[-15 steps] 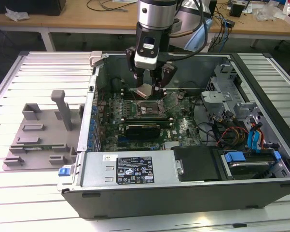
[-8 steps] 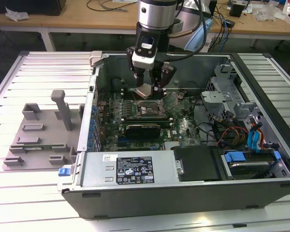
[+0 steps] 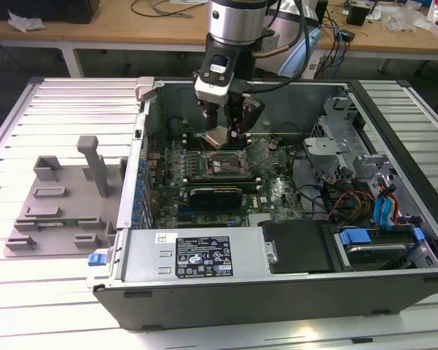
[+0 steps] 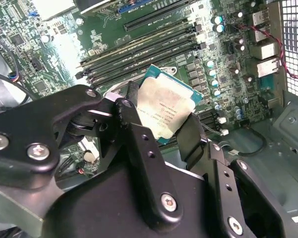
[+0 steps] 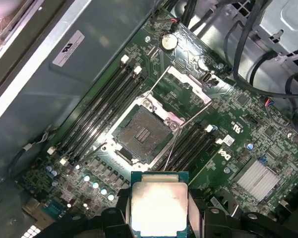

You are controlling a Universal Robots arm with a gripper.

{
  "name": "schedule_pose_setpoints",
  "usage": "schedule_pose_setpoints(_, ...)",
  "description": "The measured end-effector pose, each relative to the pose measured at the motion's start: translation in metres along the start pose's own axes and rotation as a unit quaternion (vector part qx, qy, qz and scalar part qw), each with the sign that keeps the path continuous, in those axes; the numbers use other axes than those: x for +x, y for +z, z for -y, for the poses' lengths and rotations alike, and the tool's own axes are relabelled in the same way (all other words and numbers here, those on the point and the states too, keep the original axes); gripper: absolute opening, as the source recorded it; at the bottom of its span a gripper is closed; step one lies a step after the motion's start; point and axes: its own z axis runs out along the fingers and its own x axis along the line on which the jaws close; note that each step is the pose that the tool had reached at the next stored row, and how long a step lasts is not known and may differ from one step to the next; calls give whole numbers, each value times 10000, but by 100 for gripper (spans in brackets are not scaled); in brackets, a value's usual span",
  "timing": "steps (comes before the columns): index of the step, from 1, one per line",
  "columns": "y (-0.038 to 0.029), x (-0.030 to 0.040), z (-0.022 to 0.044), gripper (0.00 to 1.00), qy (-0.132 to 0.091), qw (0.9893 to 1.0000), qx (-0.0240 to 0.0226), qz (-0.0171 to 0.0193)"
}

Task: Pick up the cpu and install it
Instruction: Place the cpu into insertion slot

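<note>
Slatted pale-metal tabletop [image 3: 51,306] carries one open computer case [image 3: 204,292]. At the case's nine o'clock in the exterior view sits one grey plastic tray [image 3: 58,211] with moulded slots and an upright post. Beyond, at twelve o'clock, runs a wooden bench [image 3: 131,33] strewn with cables.

One arm reaches down into the case. Its two matte black fingers [image 4: 136,139] are clenched on opposite edges of the single cpu [image 3: 220,136], a flat square chip with a shiny silver-grey lid and a thin green rim. The chip hangs in the air above the one green motherboard [image 3: 277,191], clear of it. In the exterior view it is over the twelve-o'clock edge of the one square socket [image 5: 142,131].

That socket lies open, its dark contact field bare inside a bright metal frame. Long black memory slots flank it on two sides. One round silver coin cell [image 5: 168,41] and one finned silver heatsink [image 5: 258,181] also sit on the board.
</note>
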Motion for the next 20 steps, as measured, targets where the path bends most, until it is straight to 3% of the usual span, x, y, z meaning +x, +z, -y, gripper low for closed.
schedule_pose_setpoints(2, 0, 0, 0, 55, 45, 10000, 1, -3)
schedule_pose_setpoints(5, 3, 0, 0, 55, 525, 9986, 11, -38)
schedule_pose_setpoints(7, 5, 0, 0, 55, 893, 9960, 27, -52)
schedule_pose_setpoints(12, 8, 0, -1, 55, 1217, 9925, 36, -73)
schedule_pose_setpoints(14, 12, 0, -1, 55, 1479, 9889, 44, -88)
schedule_pose_setpoints(16, 17, 0, -1, 55, 1749, 9845, 51, -107)
schedule_pose_setpoints(17, 17, 1, -1, 55, 1792, 9837, 52, -110)
schedule_pose_setpoints(19, 18, 0, -2, 55, 1803, 9836, 45, -108)
schedule_pose_setpoints(20, 21, 0, -2, 55, 1811, 9834, -68, -34)
